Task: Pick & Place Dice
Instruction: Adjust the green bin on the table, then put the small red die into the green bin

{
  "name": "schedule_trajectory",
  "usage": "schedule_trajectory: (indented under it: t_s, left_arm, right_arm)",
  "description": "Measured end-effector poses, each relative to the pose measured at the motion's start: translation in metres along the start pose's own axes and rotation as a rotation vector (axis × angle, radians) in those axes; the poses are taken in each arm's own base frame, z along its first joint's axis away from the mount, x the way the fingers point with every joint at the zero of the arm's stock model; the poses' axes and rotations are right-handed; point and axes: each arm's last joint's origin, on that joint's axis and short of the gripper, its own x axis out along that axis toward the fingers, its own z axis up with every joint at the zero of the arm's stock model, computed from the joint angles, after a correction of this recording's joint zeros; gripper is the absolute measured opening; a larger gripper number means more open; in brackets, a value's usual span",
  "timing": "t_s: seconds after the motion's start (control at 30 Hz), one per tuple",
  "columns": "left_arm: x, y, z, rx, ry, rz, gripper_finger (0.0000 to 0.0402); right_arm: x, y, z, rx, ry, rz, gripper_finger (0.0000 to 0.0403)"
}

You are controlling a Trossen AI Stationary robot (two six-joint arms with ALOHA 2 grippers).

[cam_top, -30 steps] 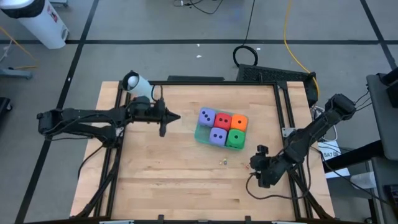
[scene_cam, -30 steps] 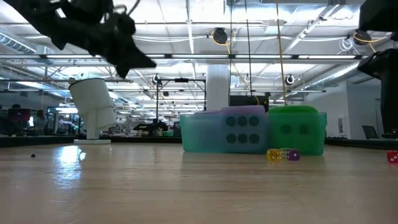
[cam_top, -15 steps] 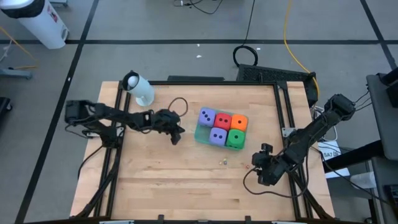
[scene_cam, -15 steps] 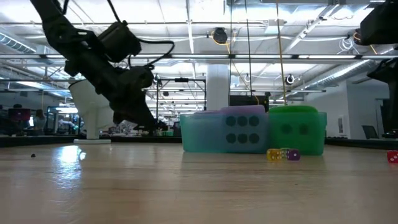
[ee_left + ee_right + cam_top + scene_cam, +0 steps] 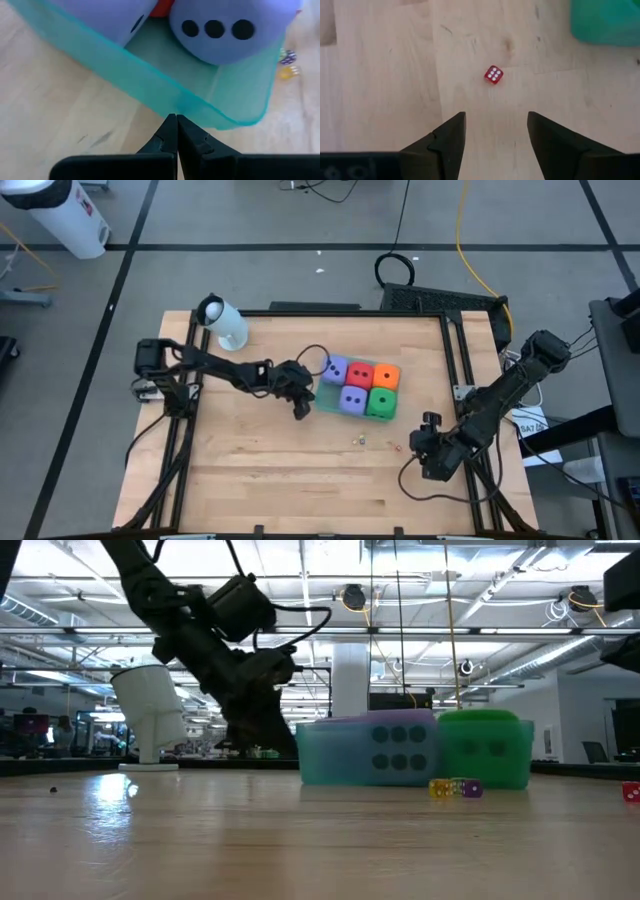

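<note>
Left tool [image 5: 176,120] pressed together at tray [image 5: 150,92], right tool [image 5: 495,125] spread over small red die [image 5: 493,74]

Teal tray [image 5: 322,399], white cup [image 5: 224,322], tiny red die [image 5: 493,74]

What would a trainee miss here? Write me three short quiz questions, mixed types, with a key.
1. True or false: the left gripper is shut, its tips at the teal tray's wall.
2. What lies on the table ahead of the right gripper?
A. a small red die
B. an orange die
C. a cup
3. How many big dice sit in the tray, seen from above?

Key:
1. True.
2. A, the small red die.
3. Five show clearly.
</note>
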Motion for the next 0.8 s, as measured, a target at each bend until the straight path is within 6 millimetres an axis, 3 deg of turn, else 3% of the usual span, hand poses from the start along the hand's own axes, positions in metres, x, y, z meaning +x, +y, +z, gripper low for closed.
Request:
schedule_trajectory:
  t_s: [0.27, 0.47, 0.6, 0.8]
  left_arm:
    - [0.005, -0.018, 0.006, 0.076, -0.010, -0.045, 0.0002]
    - [-0.002, -0.021, 0.007, 0.134, 0.007, -0.029, 0.0002]
    - [-0.029, -0.029, 0.012, 0.233, -0.093, -0.031, 0.0001]
    - [-0.080, -0.029, -0.005, 0.376, -0.305, -0.069, 0.0001]
  right_arm:
    - [0.003, 0.000, -0.001, -0.024, -0.013, 0.010, 0.0201]
    - [0.022, 0.000, -0.005, -0.121, -0.105, 0.102, 0.0197]
    - [0.036, -0.010, -0.007, -0.035, -0.124, 0.097, 0.0181]
    - [0.041, -0.016, -0.010, 0.042, -0.129, 0.074, 0.0153]
